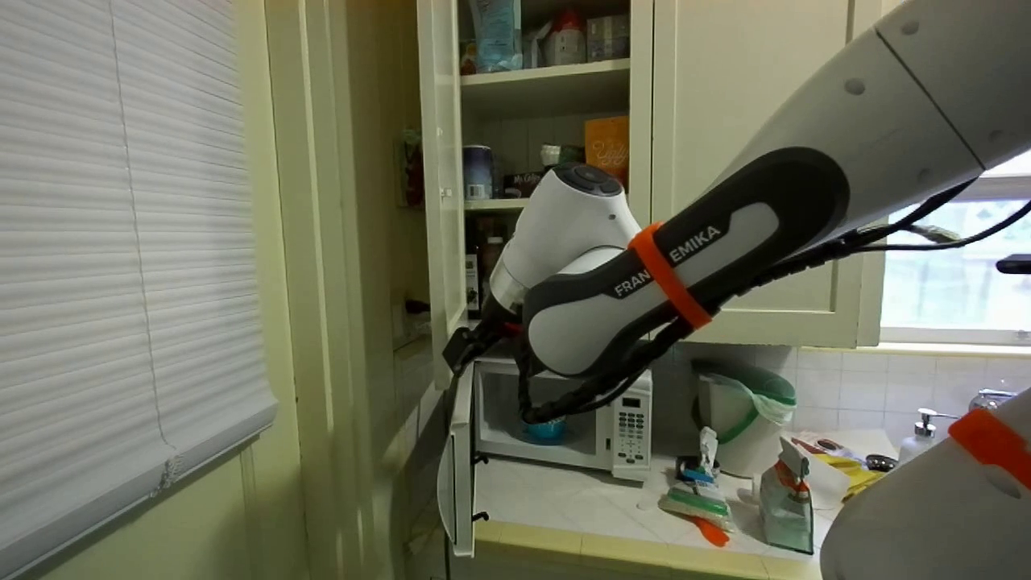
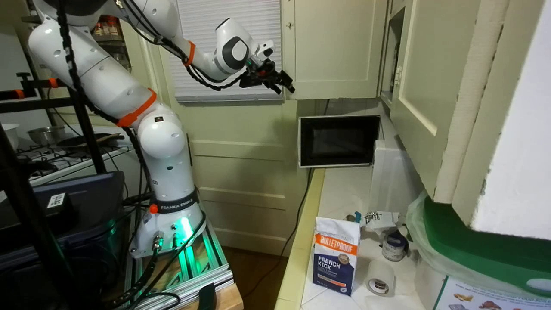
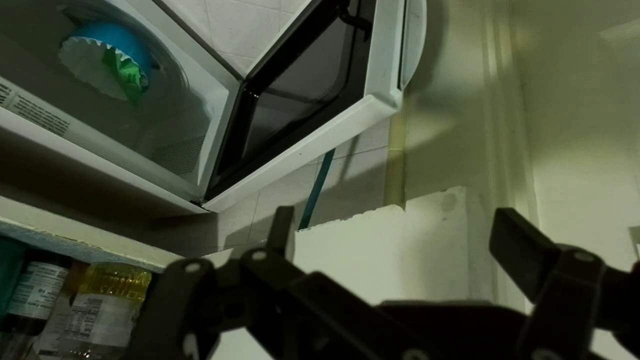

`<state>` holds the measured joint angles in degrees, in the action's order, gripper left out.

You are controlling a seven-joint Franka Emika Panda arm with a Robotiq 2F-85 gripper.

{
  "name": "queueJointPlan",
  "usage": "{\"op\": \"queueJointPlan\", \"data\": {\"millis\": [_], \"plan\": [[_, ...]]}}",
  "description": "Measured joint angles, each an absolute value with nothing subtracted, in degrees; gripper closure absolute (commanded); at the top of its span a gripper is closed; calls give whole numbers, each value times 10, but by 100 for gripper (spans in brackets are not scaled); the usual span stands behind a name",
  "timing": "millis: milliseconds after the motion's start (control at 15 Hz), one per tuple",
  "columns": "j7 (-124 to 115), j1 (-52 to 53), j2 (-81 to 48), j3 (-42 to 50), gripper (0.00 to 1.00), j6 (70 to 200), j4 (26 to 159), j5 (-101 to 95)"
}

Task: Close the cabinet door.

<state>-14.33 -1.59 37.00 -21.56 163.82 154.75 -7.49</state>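
The cream cabinet door (image 1: pixel 441 177) stands open, swung out from the shelves at its left in an exterior view. Its panelled face shows in an exterior view (image 2: pixel 335 43). My gripper (image 1: pixel 459 354) is at the door's lower part, by its free edge; an exterior view shows it there too (image 2: pixel 285 87). In the wrist view my gripper (image 3: pixel 395 235) is open, fingers wide apart. The cream door (image 3: pixel 365 255) shows between the fingers, its left part close to the left fingertip. I cannot tell whether a finger touches the door.
The white microwave (image 1: pixel 632 427) stands below the cabinet with its dark-windowed door (image 2: pixel 340 141) open, just under the cabinet door. Shelves (image 1: pixel 548 72) hold boxes and bottles. A similar cream door (image 1: pixel 757 161) is shut beside them. A blind (image 1: pixel 129 242) and wall lie beyond the open door.
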Motion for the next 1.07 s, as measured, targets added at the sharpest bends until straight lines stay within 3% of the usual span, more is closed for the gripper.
{"op": "queueJointPlan", "data": {"millis": [600,1067], "plan": [[-158,-53,312,-259,0,1664,1501,-91],[-248,-173,320,-362,0,1751,1505,-106]]}}
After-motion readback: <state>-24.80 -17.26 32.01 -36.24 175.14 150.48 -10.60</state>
